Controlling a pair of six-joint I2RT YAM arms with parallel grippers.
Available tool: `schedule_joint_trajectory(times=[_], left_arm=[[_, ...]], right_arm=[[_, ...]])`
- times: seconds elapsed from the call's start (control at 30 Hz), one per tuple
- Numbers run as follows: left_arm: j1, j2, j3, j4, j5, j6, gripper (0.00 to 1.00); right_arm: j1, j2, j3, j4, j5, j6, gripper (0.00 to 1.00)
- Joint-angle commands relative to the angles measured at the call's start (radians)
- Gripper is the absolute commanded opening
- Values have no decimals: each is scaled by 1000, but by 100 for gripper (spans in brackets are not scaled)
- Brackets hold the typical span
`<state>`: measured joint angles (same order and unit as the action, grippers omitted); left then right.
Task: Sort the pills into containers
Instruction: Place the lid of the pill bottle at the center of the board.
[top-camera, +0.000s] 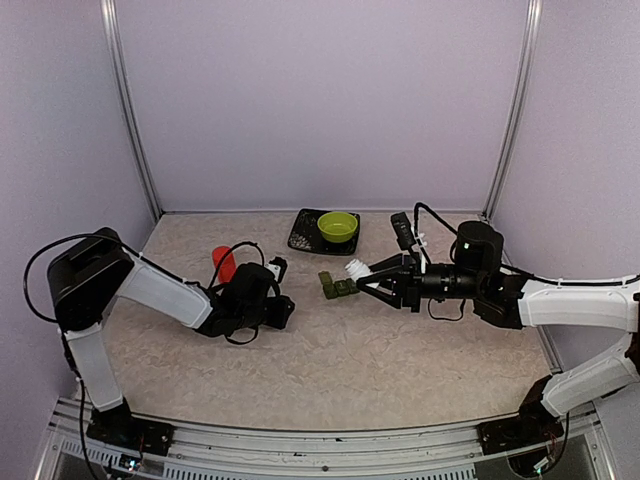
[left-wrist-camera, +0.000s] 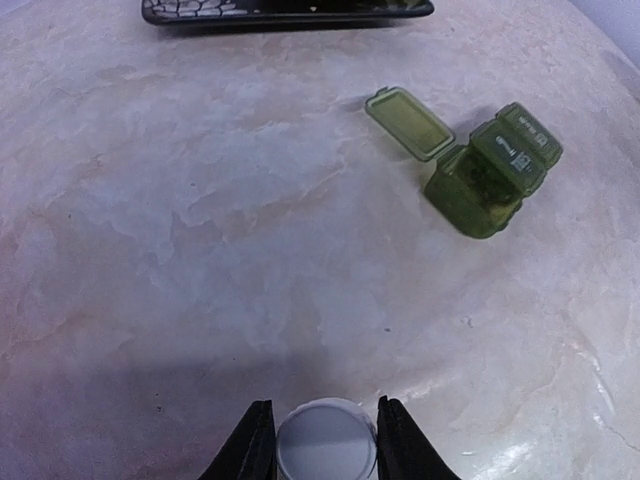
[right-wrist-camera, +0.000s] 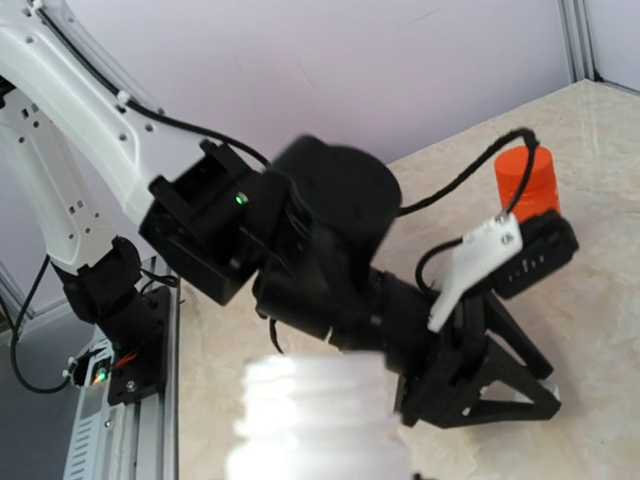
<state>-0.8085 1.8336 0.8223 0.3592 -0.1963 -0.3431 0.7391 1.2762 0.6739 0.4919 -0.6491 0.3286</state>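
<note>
Right gripper (top-camera: 366, 276): is clamping, nearly closed, on a white bottle (top-camera: 356, 267), high above the worktop.
Left gripper (left-wrist-camera: 325, 412): is pinching a white cap (left-wrist-camera: 325, 447) between narrowly parted fingers.
Containers (left-wrist-camera: 490, 175): are sitting mid-worktop, with one lid hanging open.

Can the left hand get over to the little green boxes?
Probably yes. Only bare table lies between the left hand and the boxes. But it is holding a white cap, and the right hand with its white bottle is high above the table.
</note>
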Motion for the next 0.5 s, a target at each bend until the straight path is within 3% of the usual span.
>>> schedule_joint_trajectory(times=[0.0,0.23,0.47], left_arm=[[5,49,32,23,-51,0,33],[7,90,18,67,-60,-16,36],[8,78,-10,101,-54,-19,52]], right_arm=[[-15,-25,2,-11,9,-20,0],[-45,21,-9,38,25,-36,0],[-83,115,19,75,6,-55,0]])
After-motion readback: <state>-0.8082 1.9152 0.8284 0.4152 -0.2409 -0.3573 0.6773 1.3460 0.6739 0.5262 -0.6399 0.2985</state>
